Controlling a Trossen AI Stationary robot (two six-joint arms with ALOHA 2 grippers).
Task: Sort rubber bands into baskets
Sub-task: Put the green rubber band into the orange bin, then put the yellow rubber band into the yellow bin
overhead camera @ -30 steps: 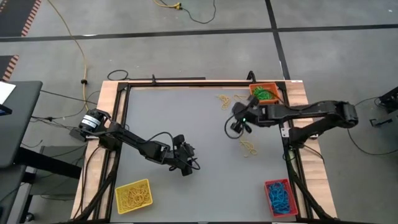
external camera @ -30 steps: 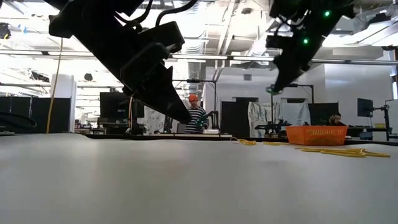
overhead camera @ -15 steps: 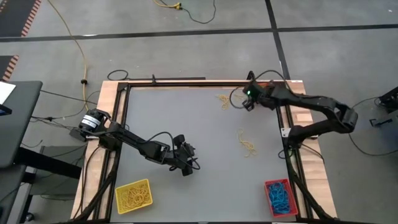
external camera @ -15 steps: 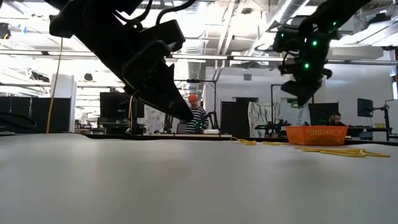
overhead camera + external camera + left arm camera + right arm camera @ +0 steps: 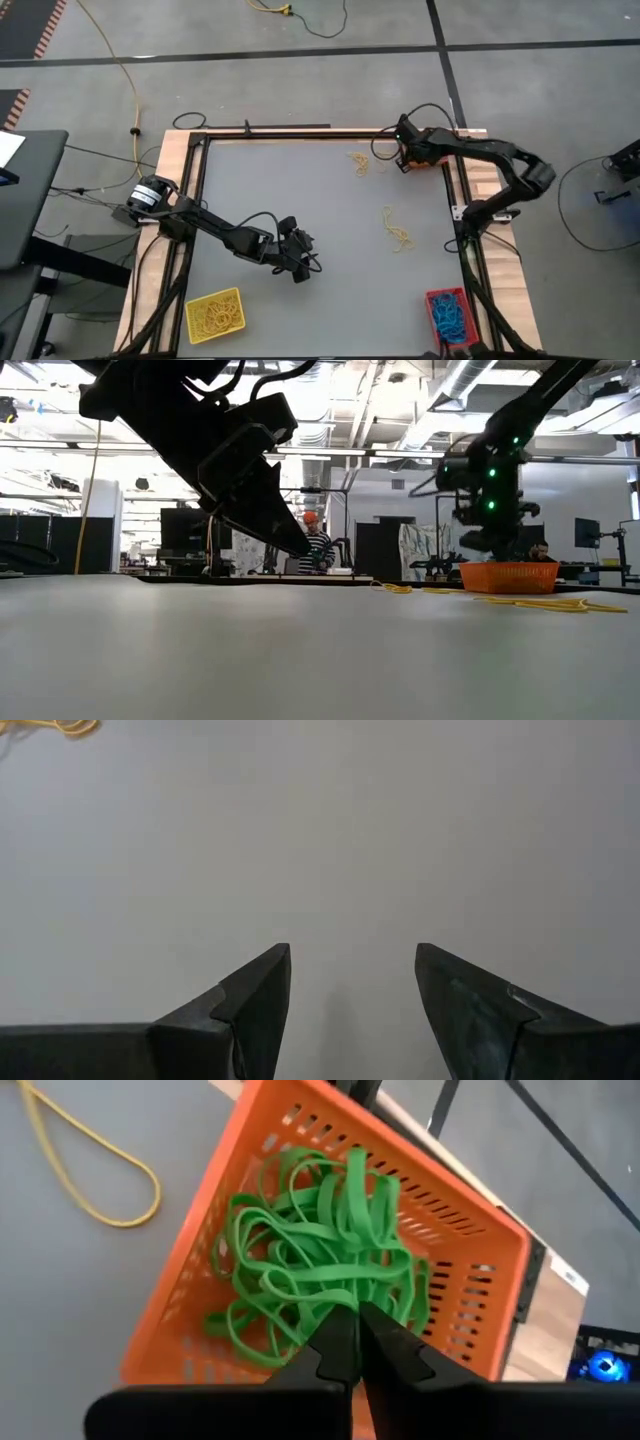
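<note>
Green bands [image 5: 320, 1275] fill the orange basket [image 5: 470, 1230]; the right gripper [image 5: 352, 1342] hovers nearly clenched above. Yellow bands [image 5: 398, 235] right of centre remain on the surface [image 5: 300, 190]; the left gripper [image 5: 352, 990] waits released.

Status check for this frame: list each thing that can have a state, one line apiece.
left gripper: open, empty, over bare table.
right gripper: over the orange basket, fingers nearly together; whether it grips a band is unclear.
orange basket: holds green rubber bands.
yellow basket: holds yellow bands.
red basket: holds blue bands.
loose yellow bands: lying unsorted on the table.
</note>
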